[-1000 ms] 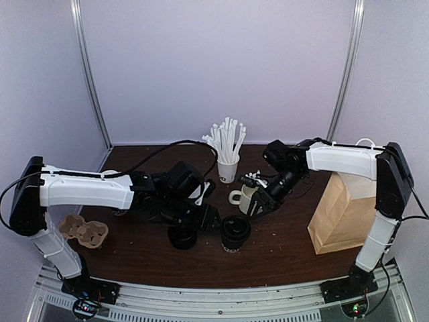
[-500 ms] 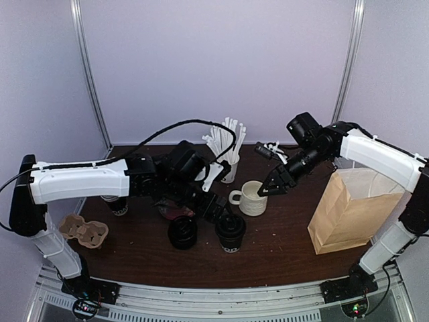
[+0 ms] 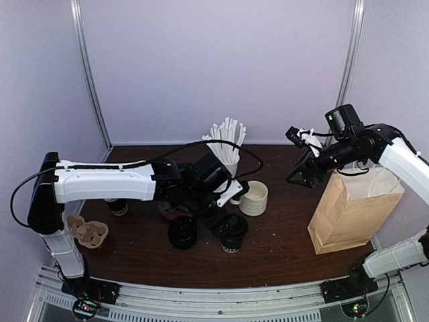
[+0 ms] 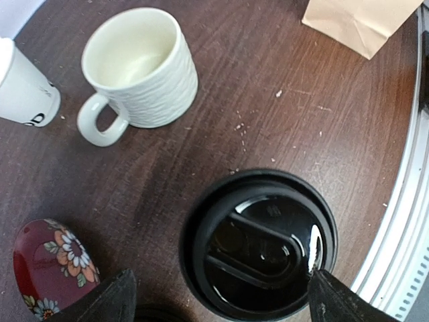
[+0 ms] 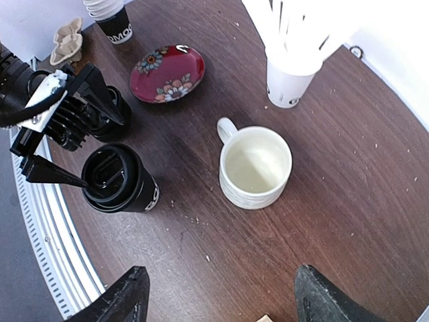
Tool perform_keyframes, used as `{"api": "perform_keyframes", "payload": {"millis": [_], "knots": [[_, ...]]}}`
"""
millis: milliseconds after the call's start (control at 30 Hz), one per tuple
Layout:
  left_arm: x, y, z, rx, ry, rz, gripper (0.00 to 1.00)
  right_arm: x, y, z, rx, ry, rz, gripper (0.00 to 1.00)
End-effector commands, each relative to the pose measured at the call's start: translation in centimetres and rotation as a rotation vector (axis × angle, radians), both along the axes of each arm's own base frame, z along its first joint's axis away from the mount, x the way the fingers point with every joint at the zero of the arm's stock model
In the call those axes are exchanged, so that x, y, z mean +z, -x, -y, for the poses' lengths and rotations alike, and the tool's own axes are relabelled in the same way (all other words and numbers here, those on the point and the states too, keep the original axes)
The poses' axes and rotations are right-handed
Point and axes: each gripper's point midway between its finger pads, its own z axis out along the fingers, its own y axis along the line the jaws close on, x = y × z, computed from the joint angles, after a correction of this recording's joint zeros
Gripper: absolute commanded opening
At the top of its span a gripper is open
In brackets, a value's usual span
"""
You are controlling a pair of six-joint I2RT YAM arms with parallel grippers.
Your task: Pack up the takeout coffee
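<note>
A paper coffee cup [image 4: 258,251] with a glossy black plastic lid, round with a raised rim and a moulded sip slot, stands on the dark wood-grain table [image 4: 281,114]. The left gripper [image 4: 221,278] hangs over it, its black fingers spread wider than the lid and touching nothing. A stack of black lids stands just beside it, on its left in the top view. The white lettering on the coffee cup's black side is too small to read, but a lidless stack of cups [image 5: 112,19] shows "OMO". Nearby are an empty cream ribbed ceramic mug [image 4: 141,67], a red dish [image 5: 167,72] painted with flowers, a white cup of straws [image 3: 228,161], a moulded cardboard carrier [image 3: 87,231] and an upright brown paper bag [image 3: 348,215]. The right gripper [image 5: 220,272] is raised, spread apart and empty.
</note>
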Motion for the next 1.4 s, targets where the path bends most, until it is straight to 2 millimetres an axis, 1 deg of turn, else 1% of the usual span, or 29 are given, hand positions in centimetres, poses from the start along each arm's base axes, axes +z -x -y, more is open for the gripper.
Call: {"api": "perform_keyframes", "payload": {"millis": [0,33,133,267,333,467,567,667,767,900,1033,1200,1367], "knots": [[0.0,0.4,1.4,-0.063,-0.009,-0.036,0.93,-0.5,-0.4,0.9,-0.021,0.023,0.027,0.78],[-0.2,0.8,1.7,-0.078,-0.002,-0.057,0.93,-0.5,-0.3,0.9,-0.02,0.022,0.026,0.78],[-0.5,0.9,2.4,-0.082,0.003,-0.083,0.93,-0.7,-0.3,0.8,-0.016,0.018,0.024,0.79],[-1.0,0.8,2.6,-0.07,-0.013,-0.098,0.91,-0.8,-0.1,0.7,-0.011,0.013,0.022,0.79],[-0.8,0.6,2.5,-0.059,-0.014,-0.094,0.91,-0.8,0.0,0.7,-0.009,0.01,0.021,0.79],[0.6,0.5,2.5,-0.049,0.018,-0.072,0.92,-0.9,0.1,0.7,-0.009,0.01,0.02,0.79],[2.4,0.0,2.3,-0.027,0.072,-0.027,0.94,-1.0,0.1,0.7,-0.008,0.009,0.019,0.8],[3.3,0.0,2.2,-0.026,0.104,-0.012,0.96,-1.0,0.1,0.7,-0.007,0.008,0.019,0.8],[2.7,0.2,2.1,-0.026,0.094,-0.026,0.97,-1.1,0.1,0.7,-0.006,0.007,0.015,0.8],[1.1,0.4,2.0,-0.02,0.06,-0.058,0.98,-1.0,0.1,0.6,-0.004,0.003,0.013,0.8],[0.2,0.9,2.3,-0.032,0.053,-0.088,0.97,-1.1,0.1,0.6,-0.004,0.004,0.012,0.81],[-0.8,0.7,2.4,-0.033,0.032,-0.093,0.98,-1.1,0.1,0.6,-0.004,0.003,0.012,0.81],[-1.9,1.1,2.8,-0.05,0.015,-0.121,0.96,-1.2,0.2,0.7,-0.004,0.003,0.01,0.81]]}}
